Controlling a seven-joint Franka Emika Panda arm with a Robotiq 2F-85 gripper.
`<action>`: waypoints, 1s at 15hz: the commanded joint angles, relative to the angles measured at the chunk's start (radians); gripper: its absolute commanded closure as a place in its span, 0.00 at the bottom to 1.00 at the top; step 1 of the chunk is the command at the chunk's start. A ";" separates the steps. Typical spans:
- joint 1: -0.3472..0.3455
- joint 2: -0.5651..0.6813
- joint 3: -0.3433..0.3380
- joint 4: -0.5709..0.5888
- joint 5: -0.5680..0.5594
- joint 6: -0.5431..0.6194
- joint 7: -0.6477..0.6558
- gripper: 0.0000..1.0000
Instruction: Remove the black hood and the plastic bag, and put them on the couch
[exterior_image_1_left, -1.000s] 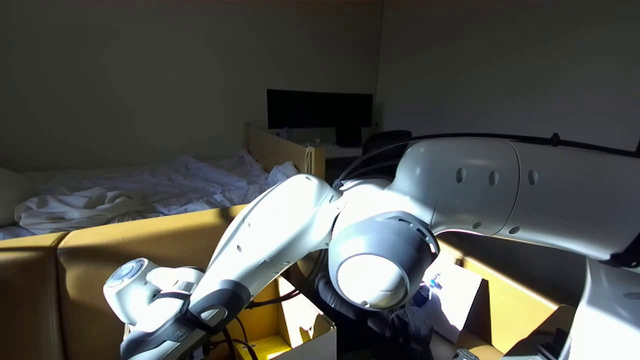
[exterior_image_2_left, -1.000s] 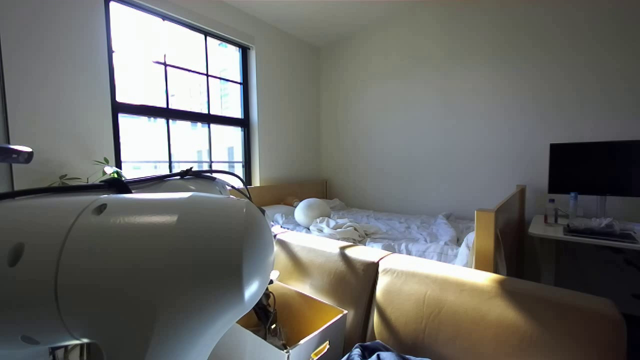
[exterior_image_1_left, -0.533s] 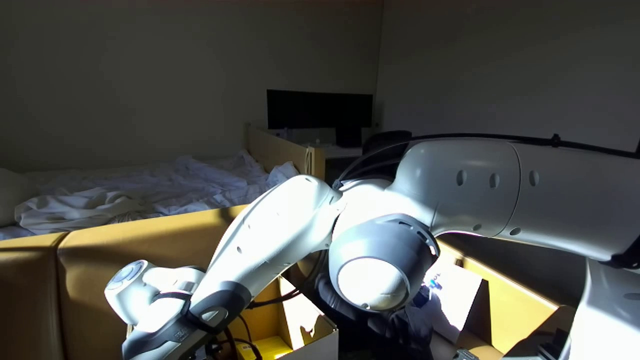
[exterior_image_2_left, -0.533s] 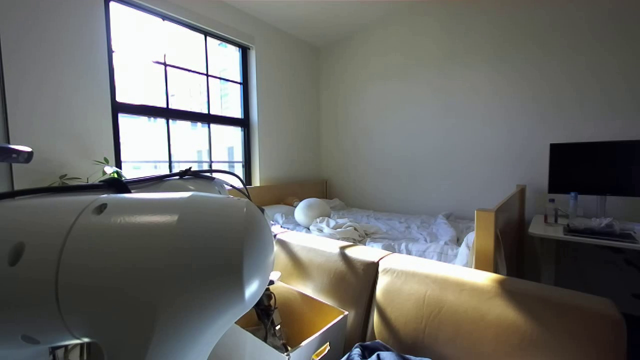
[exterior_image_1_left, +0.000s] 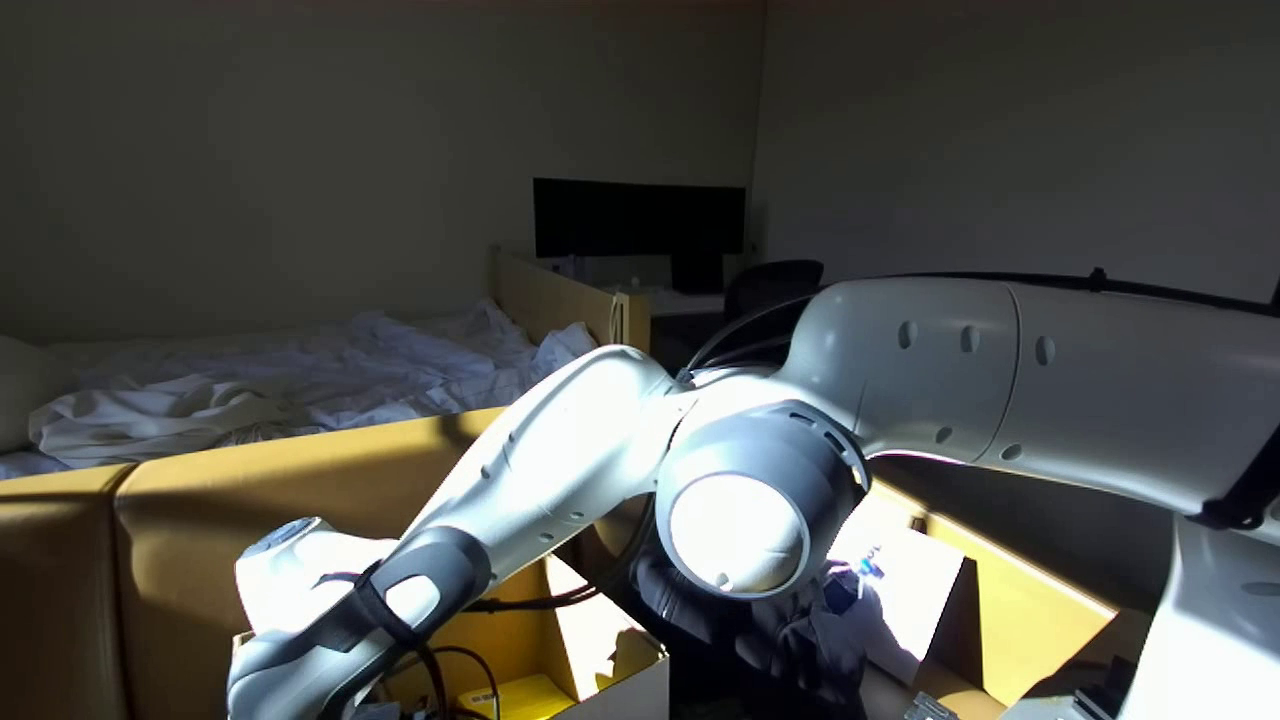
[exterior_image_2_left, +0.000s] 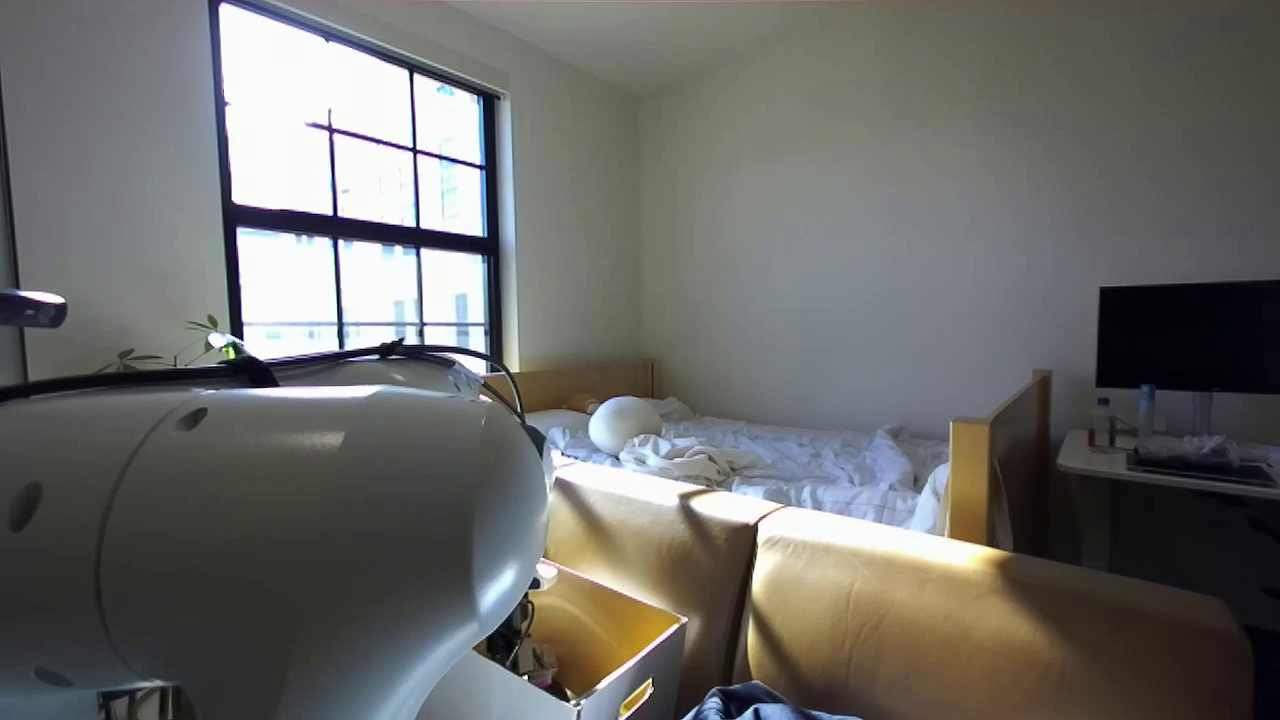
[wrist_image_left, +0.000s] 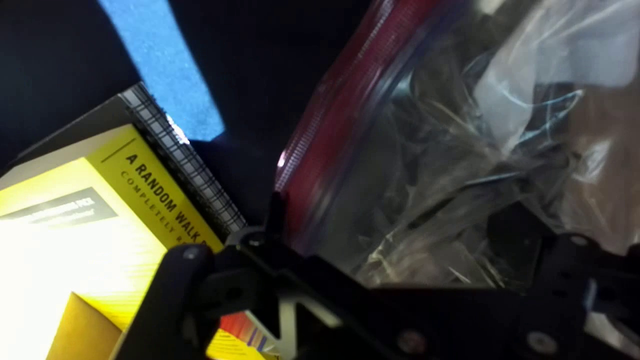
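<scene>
Sunlit couch (exterior_image_2_left: 950, 600) behind; your gripper (wrist_image_left: 415, 225) gapes; the bag (wrist_image_left: 480, 165), wrist view's two o'clock, looks soft, slippery: pinch its red edge (wrist_image_left: 346, 115).

Robot arm (exterior_image_1_left: 920, 370): exterior finish
White housings (exterior_image_1_left: 580, 420), grey joint covers (exterior_image_1_left: 740, 450), recessed oval bores (exterior_image_1_left: 1045, 350). Black cable (exterior_image_1_left: 1150, 288) along top. Black tool (wrist_image_left: 409, 227) with exposed screw heads (wrist_image_left: 542, 342).

Arm (exterior_image_1_left: 780, 460) spans right edge to lower left in an exterior view, its low end partly blocking an open box (exterior_image_1_left: 635, 690) at the bottom, couch (exterior_image_1_left: 320, 480) behind that, black hood (exterior_image_1_left: 800, 645) bunched bottom right of centre, partly hidden by the arm, white-sheeted bed (exterior_image_1_left: 350, 360) mid-left, monitor (exterior_image_1_left: 640, 218) upper centre.
</scene>
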 joint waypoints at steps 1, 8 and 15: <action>-0.025 0.001 0.053 0.016 0.056 -0.042 -0.080 0.26; 0.019 -0.002 -0.045 0.020 0.003 -0.024 -0.010 0.72; 0.027 -0.002 -0.059 0.021 0.003 -0.003 -0.018 1.00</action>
